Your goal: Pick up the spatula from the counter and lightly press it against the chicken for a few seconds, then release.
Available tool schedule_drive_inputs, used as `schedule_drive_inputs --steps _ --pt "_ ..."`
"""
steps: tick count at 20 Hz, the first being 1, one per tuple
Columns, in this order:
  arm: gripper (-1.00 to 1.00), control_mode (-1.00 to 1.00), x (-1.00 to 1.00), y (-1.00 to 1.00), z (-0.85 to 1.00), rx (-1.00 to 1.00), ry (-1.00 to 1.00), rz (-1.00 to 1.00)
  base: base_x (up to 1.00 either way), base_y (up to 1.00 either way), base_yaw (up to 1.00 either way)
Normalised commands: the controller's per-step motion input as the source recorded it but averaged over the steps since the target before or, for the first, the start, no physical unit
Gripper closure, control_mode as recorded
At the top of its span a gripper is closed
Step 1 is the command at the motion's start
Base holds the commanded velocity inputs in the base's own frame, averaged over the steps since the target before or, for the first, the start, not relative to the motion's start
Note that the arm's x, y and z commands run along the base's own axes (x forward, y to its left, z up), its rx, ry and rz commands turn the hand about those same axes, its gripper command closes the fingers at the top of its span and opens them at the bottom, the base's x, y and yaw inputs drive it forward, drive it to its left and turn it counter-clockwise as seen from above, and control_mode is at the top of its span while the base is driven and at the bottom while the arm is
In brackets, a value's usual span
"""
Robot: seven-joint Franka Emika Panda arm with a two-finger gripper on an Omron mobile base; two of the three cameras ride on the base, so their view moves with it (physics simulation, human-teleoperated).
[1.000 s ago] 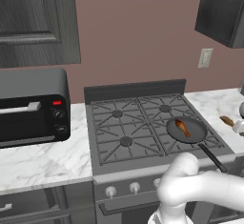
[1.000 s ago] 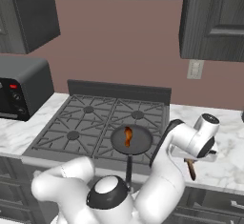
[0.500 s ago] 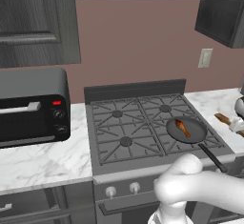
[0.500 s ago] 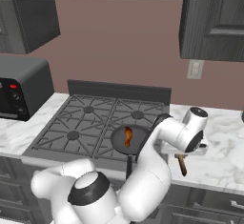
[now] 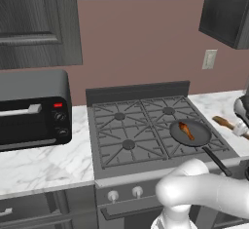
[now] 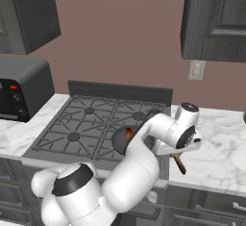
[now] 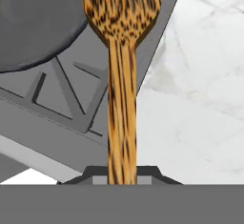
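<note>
My gripper (image 7: pixel 122 171) is shut on the handle of the wooden spatula (image 7: pixel 122 75), whose broad blade points away from the hand over the stove's right edge. In the right base view the hand hangs above the counter just right of the stove, and the spatula (image 6: pixel 179 163) slants down below it. The spatula (image 5: pixel 224 123) also shows at the right edge of the left base view. The dark pan (image 5: pixel 192 133) sits on the front right burner with the brown chicken (image 5: pixel 186 130) in it. My arm hides part of the pan (image 6: pixel 121 141); a bit of chicken (image 6: pixel 128 134) shows.
A black toaster oven (image 5: pixel 31 108) stands on the left marble counter. The stove (image 5: pixel 136 128) has several grated burners and front knobs (image 5: pixel 113 195). The pan's handle (image 5: pixel 217 161) reaches toward the front right. Marble counter (image 6: pixel 218 148) extends right; a wall outlet (image 6: pixel 196 69) is above it.
The hand has carried the spatula leftward from over the right counter toward the stove's edge and the pan. Pan and chicken have not moved.
</note>
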Motion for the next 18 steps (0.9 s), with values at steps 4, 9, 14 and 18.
schedule_drive_inputs --steps 4,9,14,18 --pt "1.0 -1.0 -0.24 0.19 0.09 -0.08 -0.08 0.18 0.0 0.0 0.0" --pt "1.0 -1.0 -0.11 0.16 0.15 -0.07 -0.05 0.16 0.0 0.0 0.0" --pt "1.0 -1.0 -0.01 0.1 0.14 -0.03 -0.01 0.14 0.0 0.0 0.0" --pt "1.0 -1.0 0.0 0.14 0.1 0.0 0.0 0.12 0.0 0.0 0.0"
